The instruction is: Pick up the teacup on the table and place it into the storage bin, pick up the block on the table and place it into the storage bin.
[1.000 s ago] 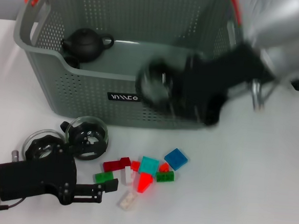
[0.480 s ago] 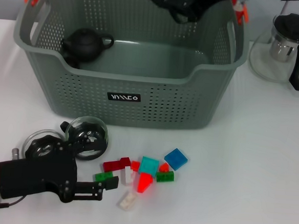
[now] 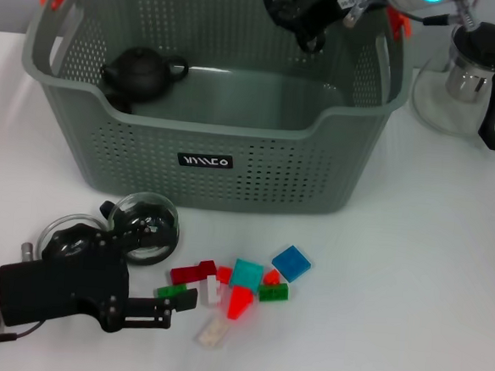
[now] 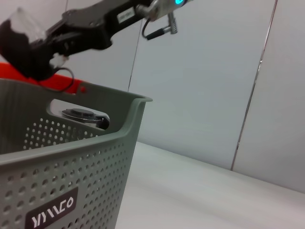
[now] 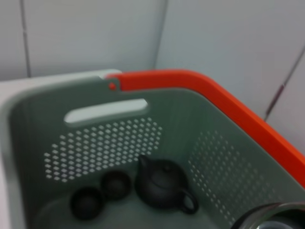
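The storage bin (image 3: 207,161) is sitting on the white tabletop (image 3: 411,273), its label facing the robot. Above its far right corner the right tool (image 3: 298,6) is hanging over the open inside, gripping what looks like a clear glass teacup (image 4: 21,26), seen best from the left wrist view. Below that tool, deep in the bin, a dark teapot (image 5: 162,183) is lying beside two small dark cups (image 5: 102,193). Off to the right tool's outer side a glass pitcher with a black handle (image 3: 480,79) is standing on the tabletop. The left tool (image 3: 167,307) is hovering low over the tabletop in front of the bin, its fingers wide apart, holding nothing, its tips just beside a green block (image 3: 170,292) at the edge of a scatter of coloured blocks (image 3: 245,283). Just behind that tool two glass cups (image 3: 147,228) are standing.
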